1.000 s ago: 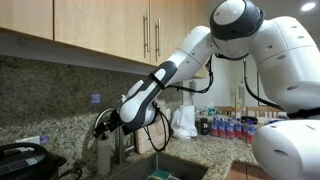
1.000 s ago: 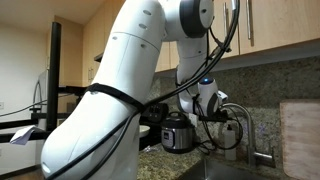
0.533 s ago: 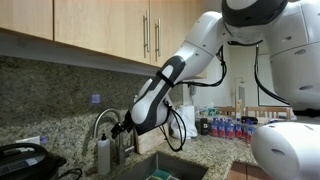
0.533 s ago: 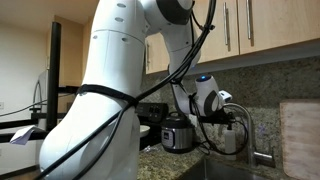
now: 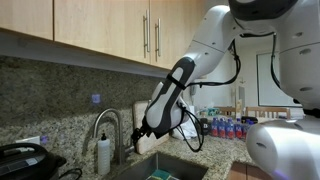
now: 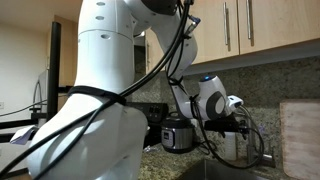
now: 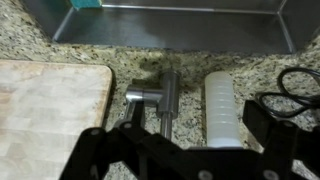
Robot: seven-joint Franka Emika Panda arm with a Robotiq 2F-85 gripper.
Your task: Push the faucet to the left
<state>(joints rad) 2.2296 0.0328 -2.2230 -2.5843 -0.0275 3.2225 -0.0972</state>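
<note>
Fingers apart, the end effector hovers near the faucet, which stands on the granite bench behind the sink between board and bottle; a clean push likely means one finger set flat against the neck, sweeping left steadily.

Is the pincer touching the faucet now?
Cannot tell. In the wrist view the faucet lies between the fingers of the pincer with counter showing either side, but its near end is hidden behind the pincer; exterior views are too dark there.
</note>
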